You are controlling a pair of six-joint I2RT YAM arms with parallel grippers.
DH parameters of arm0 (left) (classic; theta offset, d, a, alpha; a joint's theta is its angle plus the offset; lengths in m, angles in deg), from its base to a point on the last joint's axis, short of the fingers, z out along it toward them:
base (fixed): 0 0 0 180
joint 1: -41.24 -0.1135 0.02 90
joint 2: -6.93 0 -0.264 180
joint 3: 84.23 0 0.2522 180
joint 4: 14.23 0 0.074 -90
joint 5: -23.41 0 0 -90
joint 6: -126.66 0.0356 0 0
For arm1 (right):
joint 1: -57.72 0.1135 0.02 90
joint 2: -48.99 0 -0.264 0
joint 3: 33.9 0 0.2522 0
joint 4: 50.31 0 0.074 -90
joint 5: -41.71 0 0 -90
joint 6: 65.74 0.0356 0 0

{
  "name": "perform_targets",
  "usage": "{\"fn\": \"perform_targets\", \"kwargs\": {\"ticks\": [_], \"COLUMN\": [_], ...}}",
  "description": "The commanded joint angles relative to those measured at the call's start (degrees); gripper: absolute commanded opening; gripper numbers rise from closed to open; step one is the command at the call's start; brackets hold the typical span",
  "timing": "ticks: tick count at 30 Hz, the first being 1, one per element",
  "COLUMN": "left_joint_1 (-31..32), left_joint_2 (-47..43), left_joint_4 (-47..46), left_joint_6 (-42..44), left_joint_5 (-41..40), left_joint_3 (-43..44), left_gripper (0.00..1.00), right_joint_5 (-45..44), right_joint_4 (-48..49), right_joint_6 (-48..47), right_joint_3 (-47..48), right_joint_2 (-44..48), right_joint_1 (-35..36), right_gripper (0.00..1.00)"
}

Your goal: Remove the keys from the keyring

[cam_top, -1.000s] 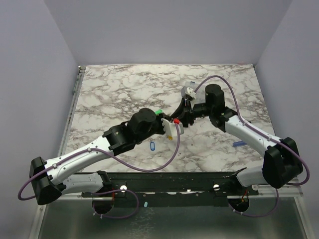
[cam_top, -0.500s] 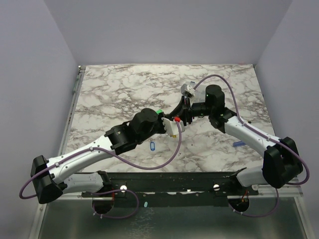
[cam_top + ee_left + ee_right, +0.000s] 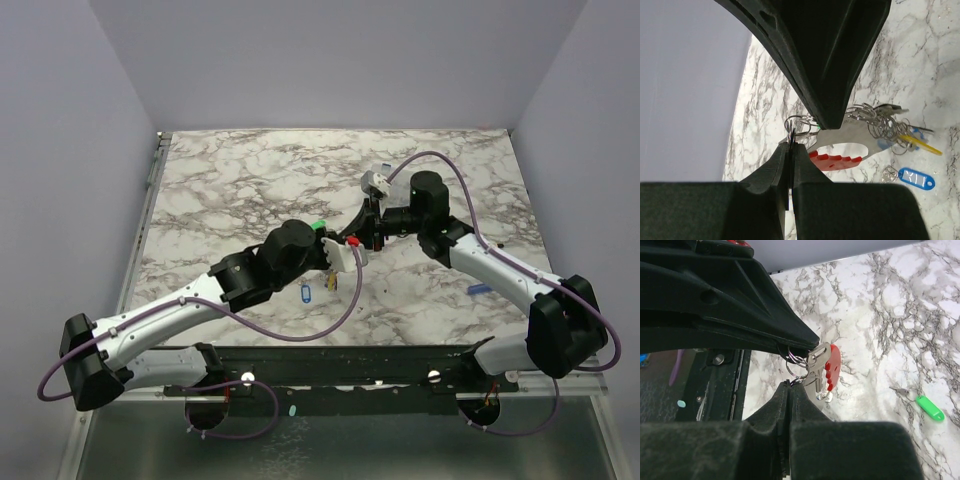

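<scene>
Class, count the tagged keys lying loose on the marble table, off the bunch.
2. The blue-tagged key lies on the near side of the left arm, the green-tagged key on its far side. A small blue item by the right arm is unclear; arms may hide others.

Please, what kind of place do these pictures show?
Probably a robot test cell, not a home: a marble-patterned tabletop boxed in by plain pale lilac walls, with a white-and-black left arm and right arm bolted to a black metal rail at its near edge.

Shiny metal keys point(image 3: 883, 119) and keyring point(image 3: 799, 121) — glossy plastic blue tag point(image 3: 913, 178), smooth marble-look table point(image 3: 920, 55)
</scene>
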Motion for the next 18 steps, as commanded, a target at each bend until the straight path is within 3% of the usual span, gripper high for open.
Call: {"fn": "perform_targets", "kwargs": {"ticks": [1,8,18], "left_joint_1": [-0.8,-1.2,-1.5], "left_joint_2": [-4.3,-10.0,-9.4], "left_joint_4": [-2.3,-6.9,-8.2], "left_joint_6": [1.2,5.5,6.0], "left_joint_5": [-0.4,5.0,6.7], "left_joint_3": [-2.1,-8.4,-8.6], "left_gripper": [0.00,0.00,0.00], "right_joint_5": [-1.8,-2.4,3.4], "right_joint_4": [-2.1,-2.4,-2.4], "right_joint_6": [-2.2,-2.5,-3.2], "right_joint_3": [-0.4,-0.6,-1.1], "right_joint_2": [0.8,1.1,1.4], "right_joint_1": [0.3,0.3,0.3], "right_gripper": [0.00,0.01,0.01]}}
